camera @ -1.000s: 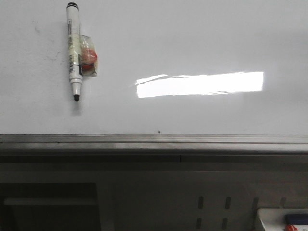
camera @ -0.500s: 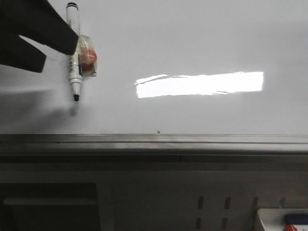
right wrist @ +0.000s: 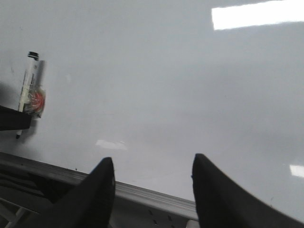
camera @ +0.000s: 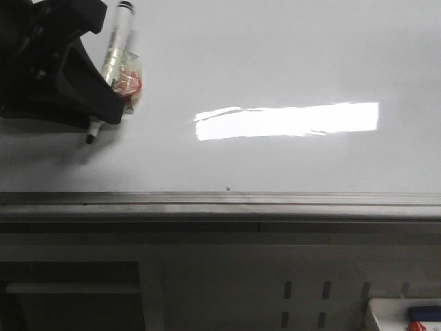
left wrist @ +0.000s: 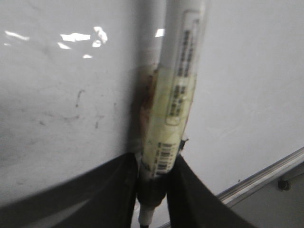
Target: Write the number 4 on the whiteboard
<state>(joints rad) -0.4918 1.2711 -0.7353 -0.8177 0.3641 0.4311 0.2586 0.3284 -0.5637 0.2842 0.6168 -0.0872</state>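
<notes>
Whiteboard (camera: 289,62) surface fills most of the front view, no number 4 drawn on it. Its marker (left wrist: 175,99), tilted at the upper left, is pinched between the left gripper (left wrist: 153,190) fingers. Right gripper (right wrist: 152,185) fingers are spread, holding nothing.

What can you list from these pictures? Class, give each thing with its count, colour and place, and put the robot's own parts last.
whiteboard: one, glossy white, fills the upper part of the front view; no number written on it yet
edge rail: one, grey metal, along the board's lower edge
marker: one, white barrel with a dark tip, tilted, at the board's upper left, held by the left gripper
taped lump: one, red and orange under clear tape, stuck on the marker's side
perforated panel: one, grey, below the rail
tray: one, white, lower right corner, holding blue and red bits
left gripper: one, black, closed round the marker near its tip
right gripper: one, black, open, holding nothing, in front of the board
</notes>
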